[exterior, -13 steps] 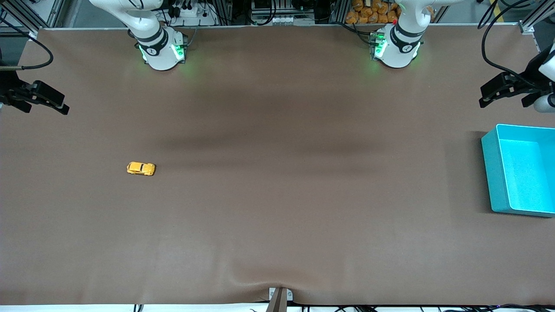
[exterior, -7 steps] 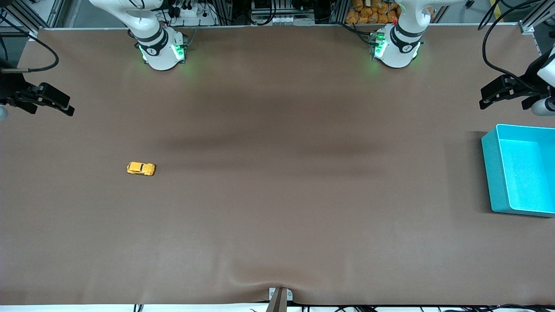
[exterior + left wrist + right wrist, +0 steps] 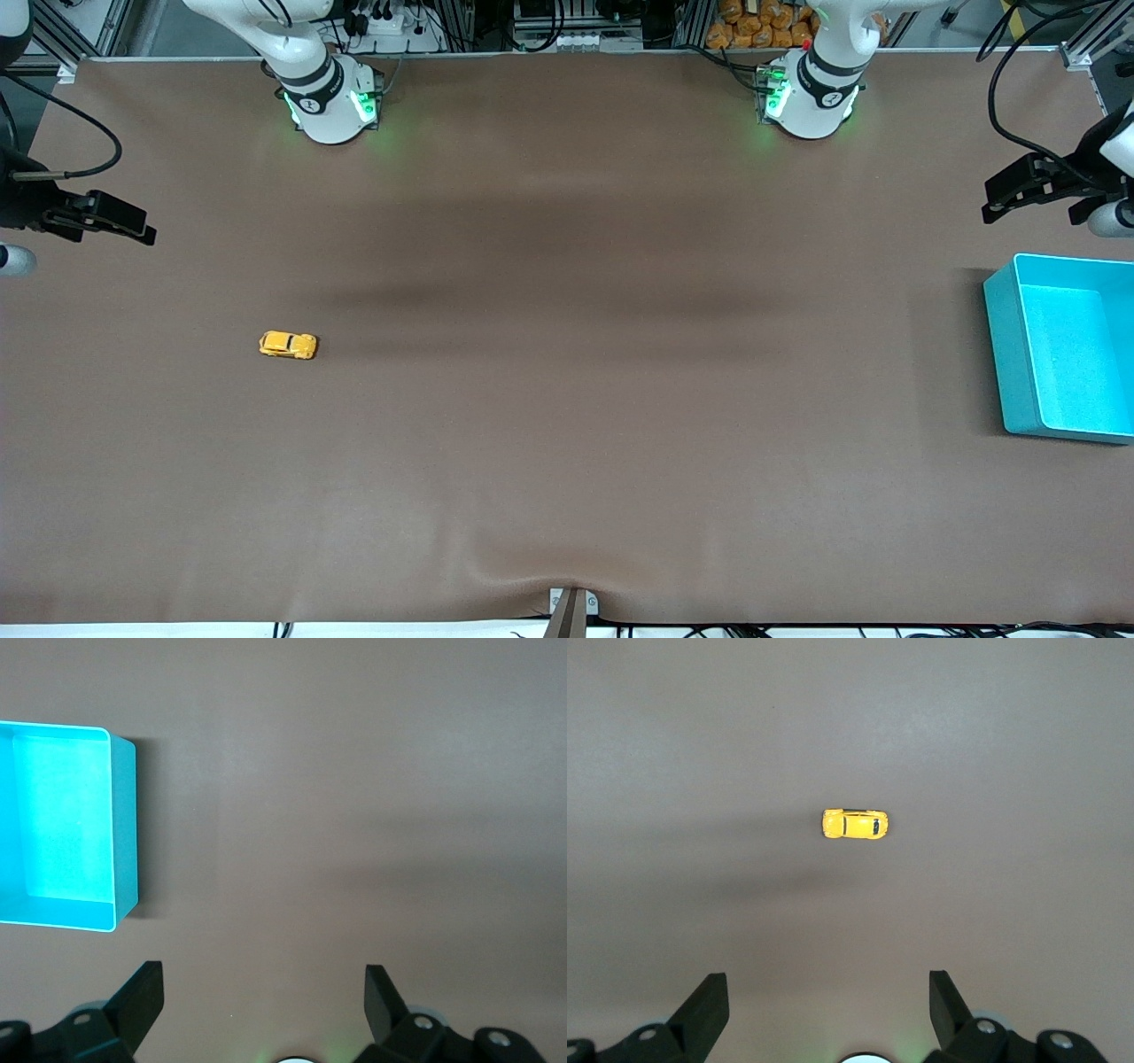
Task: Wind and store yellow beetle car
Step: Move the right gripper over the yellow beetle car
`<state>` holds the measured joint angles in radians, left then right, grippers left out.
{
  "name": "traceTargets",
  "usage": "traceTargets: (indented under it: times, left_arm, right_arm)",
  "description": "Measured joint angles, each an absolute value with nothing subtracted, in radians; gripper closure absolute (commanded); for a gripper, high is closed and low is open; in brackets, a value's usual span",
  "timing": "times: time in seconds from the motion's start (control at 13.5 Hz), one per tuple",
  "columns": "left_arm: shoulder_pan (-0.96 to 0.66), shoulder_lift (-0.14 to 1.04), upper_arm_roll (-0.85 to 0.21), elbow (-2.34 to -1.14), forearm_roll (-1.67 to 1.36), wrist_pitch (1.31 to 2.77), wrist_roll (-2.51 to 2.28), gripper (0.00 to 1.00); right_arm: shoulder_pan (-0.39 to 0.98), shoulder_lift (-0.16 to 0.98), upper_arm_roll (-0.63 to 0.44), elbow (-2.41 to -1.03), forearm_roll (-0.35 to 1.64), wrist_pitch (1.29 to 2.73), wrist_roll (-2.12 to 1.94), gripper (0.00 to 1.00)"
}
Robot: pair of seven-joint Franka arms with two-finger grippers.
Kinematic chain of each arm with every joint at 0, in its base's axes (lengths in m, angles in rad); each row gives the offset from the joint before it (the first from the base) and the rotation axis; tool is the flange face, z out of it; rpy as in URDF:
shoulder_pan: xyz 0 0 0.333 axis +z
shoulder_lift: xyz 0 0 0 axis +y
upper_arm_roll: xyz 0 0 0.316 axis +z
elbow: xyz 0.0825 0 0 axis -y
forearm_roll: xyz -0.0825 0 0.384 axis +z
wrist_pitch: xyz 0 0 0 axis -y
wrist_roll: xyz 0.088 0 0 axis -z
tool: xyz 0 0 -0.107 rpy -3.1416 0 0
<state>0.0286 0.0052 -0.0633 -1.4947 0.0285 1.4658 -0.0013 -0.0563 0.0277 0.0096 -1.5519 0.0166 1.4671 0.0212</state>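
The yellow beetle car (image 3: 288,345) sits on its wheels on the brown table, toward the right arm's end. It also shows in the right wrist view as the small car (image 3: 855,825), some way off from the fingers. My right gripper (image 3: 104,229) hovers open and empty (image 3: 828,997) over the table's edge at that end, apart from the car. The teal bin (image 3: 1001,354) stands empty at the left arm's end, and its wall (image 3: 124,833) shows in the left wrist view. My left gripper (image 3: 1032,206) hangs open and empty (image 3: 264,992) over the table beside the bin.
The two arm bases (image 3: 332,106) (image 3: 811,102) stand along the table's farthest edge. A metal bracket (image 3: 571,607) sits under a wrinkle in the table cover at the nearest edge. Cables hang off both wrists.
My right gripper has drifted a little inward over the table, toward the car. The left gripper has barely shifted. The car and bin have not moved.
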Motion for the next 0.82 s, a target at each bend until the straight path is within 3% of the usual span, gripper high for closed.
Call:
traceTargets:
  times: [0.82]
  left_arm:
    - [0.043, 0.011, -0.077, -1.495, 0.028, 1.466, 0.006, 0.00]
  right_arm:
    - [-0.054, 0.032, 0.015, -1.510, -0.038, 1.454, -0.068, 0.00]
